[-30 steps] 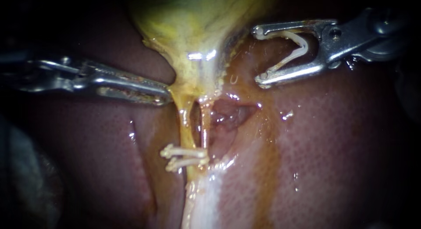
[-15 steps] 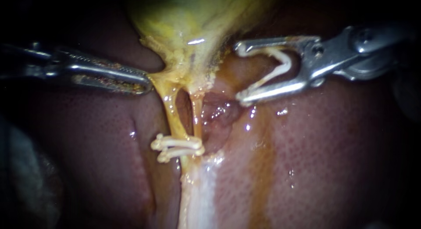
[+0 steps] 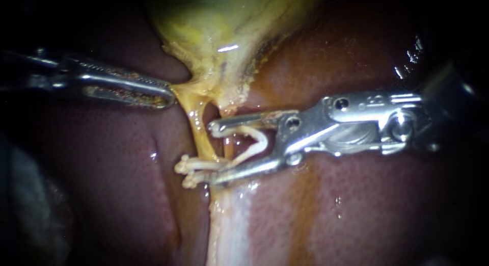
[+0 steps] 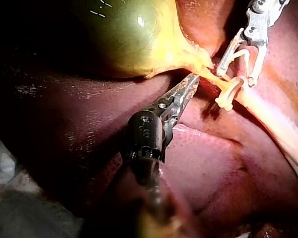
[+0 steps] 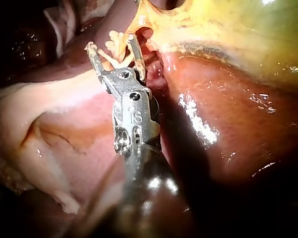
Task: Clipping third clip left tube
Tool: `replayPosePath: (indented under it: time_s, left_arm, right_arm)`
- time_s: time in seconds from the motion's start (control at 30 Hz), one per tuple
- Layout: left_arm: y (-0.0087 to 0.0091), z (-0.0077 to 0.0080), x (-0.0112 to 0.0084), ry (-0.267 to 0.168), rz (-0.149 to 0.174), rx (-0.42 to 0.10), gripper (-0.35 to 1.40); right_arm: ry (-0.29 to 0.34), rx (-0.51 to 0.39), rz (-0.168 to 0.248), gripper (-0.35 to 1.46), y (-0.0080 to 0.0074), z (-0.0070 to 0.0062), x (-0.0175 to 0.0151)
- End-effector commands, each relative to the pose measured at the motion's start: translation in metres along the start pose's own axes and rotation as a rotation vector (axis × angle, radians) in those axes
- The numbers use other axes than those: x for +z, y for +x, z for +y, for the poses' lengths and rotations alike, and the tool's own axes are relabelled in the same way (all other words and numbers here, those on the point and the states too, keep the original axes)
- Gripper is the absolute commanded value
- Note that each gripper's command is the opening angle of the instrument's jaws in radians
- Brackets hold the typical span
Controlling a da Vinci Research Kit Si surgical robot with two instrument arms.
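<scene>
The right tool (image 3: 215,153) has swung down from beside the gallbladder (image 3: 219,26) to the tubes. Its steel jaws are spread wide and carry a white V-shaped clip (image 3: 254,142), so closing looks near. The thin, wet, yellow left tube (image 3: 197,131) lies at its jaw tips, with the 2 set clips (image 3: 192,170) just beside one jaw, though I cannot tell if the tube sits fully inside. The left tool (image 3: 165,97) stays pinched on the gallbladder's neck, stretching it over the glossy liver (image 3: 367,210).
</scene>
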Motion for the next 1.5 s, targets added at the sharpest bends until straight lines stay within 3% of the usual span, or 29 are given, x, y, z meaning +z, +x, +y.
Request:
replayPosePath:
  time_s: [0.03, 0.37, 0.53, 0.67, 1.03, 1.5]
  left_arm:
    - [0.0, 0.0, 0.0, 0.0, 0.0, 0.0, -0.35]
    - [0.0, 0.0, 0.0, 0.0, 0.0, 0.0, -0.35]
    - [0.0, 0.0001, 0.0, 0.0, 0.0, 0.0, -0.35]
    - [0.0, 0.0001, 0.0, 0.0, 0.0, 0.0, -0.35]
    - [0.0, 0.0001, 0.0001, 0.001, 0.0, 0.0, -0.35]
    - [-0.0002, -0.0002, 0.0002, 0.001, 0.0, 0.001, -0.35]
  right_arm:
    - [-0.002, 0.013, -0.001, 0.49, -0.0003, 0.0004, -0.0001]
    - [-0.01, 0.046, -0.005, 0.49, -0.0025, 0.0035, 0.0004]
    - [0.0, 0.072, 0.063, 0.49, -0.0019, 0.0047, 0.0018]
    - [0.013, 0.096, 0.114, 0.49, -0.0011, 0.0047, 0.0032]
    - [0.037, 0.133, 0.196, 0.48, 0.0002, 0.0051, 0.0051]
    - [0.123, 0.149, 0.289, 0.45, 0.0048, 0.0028, 0.0036]
